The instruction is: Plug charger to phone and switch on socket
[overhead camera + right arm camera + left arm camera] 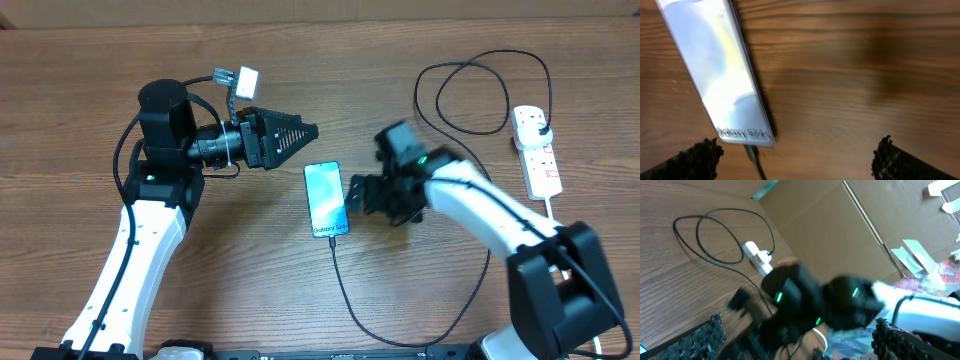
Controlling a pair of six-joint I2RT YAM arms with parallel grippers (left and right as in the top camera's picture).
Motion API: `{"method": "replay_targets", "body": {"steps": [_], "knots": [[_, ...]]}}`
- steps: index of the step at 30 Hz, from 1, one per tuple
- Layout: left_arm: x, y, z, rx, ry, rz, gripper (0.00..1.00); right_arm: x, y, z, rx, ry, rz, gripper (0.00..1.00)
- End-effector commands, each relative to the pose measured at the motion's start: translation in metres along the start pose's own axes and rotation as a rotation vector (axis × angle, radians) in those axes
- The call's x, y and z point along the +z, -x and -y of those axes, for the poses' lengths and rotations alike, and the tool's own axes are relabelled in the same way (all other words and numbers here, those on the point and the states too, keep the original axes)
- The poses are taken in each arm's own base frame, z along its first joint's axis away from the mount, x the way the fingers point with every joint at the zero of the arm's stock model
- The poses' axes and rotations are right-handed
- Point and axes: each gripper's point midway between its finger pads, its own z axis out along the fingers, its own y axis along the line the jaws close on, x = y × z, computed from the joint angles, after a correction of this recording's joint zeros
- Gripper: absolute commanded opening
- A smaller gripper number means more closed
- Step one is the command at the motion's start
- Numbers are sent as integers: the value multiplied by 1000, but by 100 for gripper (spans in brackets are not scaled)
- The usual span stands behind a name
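1. Now, from overhead: the phone lies face up mid-table. The charger leaves its lower edge, loops round and ends at a white plug seated in the socket, far to my right. My right gripper sits just beside the phone's right edge. My left gripper hovers near the phone's upper left, apart from it. I judge the plugging-in done and the switch to be the step in hand.
2. Left wrist: my fingers stand wide apart at the lower corners, holding nothing. My right arm blurs the middle. Behind it, the socket and the charger's loops lie on the table.
3. Right wrist: my fingers are spread wide and empty, with the phone ahead, nearer the left one. The connector meets the phone's bottom edge and looks seated, though blur hides how deep.
4. Next, as I judge it, my right gripper is the nearer one to the socket. It should lift clear of the phone and cross to the right without snagging the charger. Then it should bring its fingers together and press the red-marked switch by the occupied outlet. Whether that switch is already on is too small to tell.
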Motion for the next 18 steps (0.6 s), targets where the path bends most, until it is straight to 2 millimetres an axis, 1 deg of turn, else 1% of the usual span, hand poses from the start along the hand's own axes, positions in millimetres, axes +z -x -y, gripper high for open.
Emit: {"method": "replay_targets", "body": {"steps": [1, 5, 8, 10, 13, 15, 18], "knots": [[-2, 8, 15, 60, -22, 7, 100, -43, 25, 23, -18, -90, 85, 100], [-2, 7, 15, 59, -21, 7, 99, -74, 31, 72, 43, -243, 73, 100], [-2, 7, 15, 59, -21, 7, 99, -88, 36, 109, 126, -325, 85, 100], [-2, 7, 15, 59, -21, 7, 100, -94, 43, 129, 177, -357, 110, 100], [-2, 7, 15, 59, -21, 7, 100, -101, 55, 146, 237, -347, 157, 100], [-2, 7, 15, 59, -21, 7, 99, -104, 63, 154, 262, -341, 189, 100], [-2, 7, 15, 59, -21, 7, 99, -108, 68, 166, 298, -340, 213, 100]]}}
